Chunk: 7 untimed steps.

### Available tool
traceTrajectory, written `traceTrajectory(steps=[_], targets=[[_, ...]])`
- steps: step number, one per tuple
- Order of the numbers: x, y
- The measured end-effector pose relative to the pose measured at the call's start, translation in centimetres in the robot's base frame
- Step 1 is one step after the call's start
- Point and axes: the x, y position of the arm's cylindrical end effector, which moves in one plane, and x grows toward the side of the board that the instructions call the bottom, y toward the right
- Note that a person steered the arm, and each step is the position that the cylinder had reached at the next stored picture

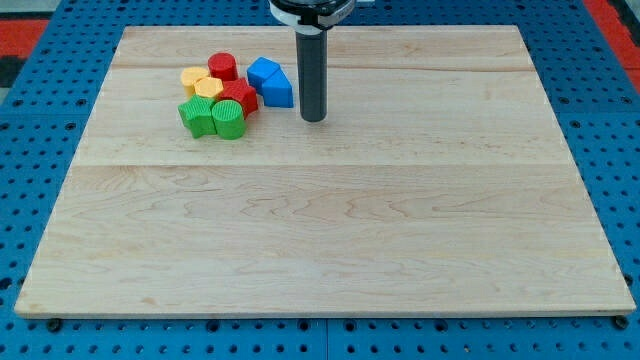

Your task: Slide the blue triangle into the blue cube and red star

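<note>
1. Pale wood makes up the board (330, 240), by far the biggest thing here. It sits on a blue pegboard surface (625, 160), and there's a bit of red (20, 35) peeking in at the view's top corners.
2. The arm's dark rod (313, 70) drops in from the view's top. There's no claw on it at all, so nothing to be open or closed, just a plain stick. Its tip (313, 119) is down at the board, just to the view's right of the block pile and not touching any block as far as I can tell.
3. All the blocks are bunched up in the view's upper left. The blue cube (263, 72) and the blue triangle (280, 91) are pressed together on the right edge of the bunch, the triangle being the one nearest the tip.
4. The red star (240, 97) is right up against the blue pair's left side.
5. A red cylinder (222, 67) sits at the top of the bunch, with two yellow blocks (201, 82) beside it. Can't quite make out their shapes.
6. Two green blocks (212, 118) sit at the bottom left of the cluster, side by side and touching.
</note>
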Motion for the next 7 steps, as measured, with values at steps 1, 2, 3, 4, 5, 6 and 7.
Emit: traceTrajectory(steps=[1,2,3,4,5,6,7], targets=[[-0.3,0.0],[-0.5,0.0],[-0.5,0.0],[0.6,0.0],[3.5,-3.5],[5.8,-12.0],[3.7,-15.9]])
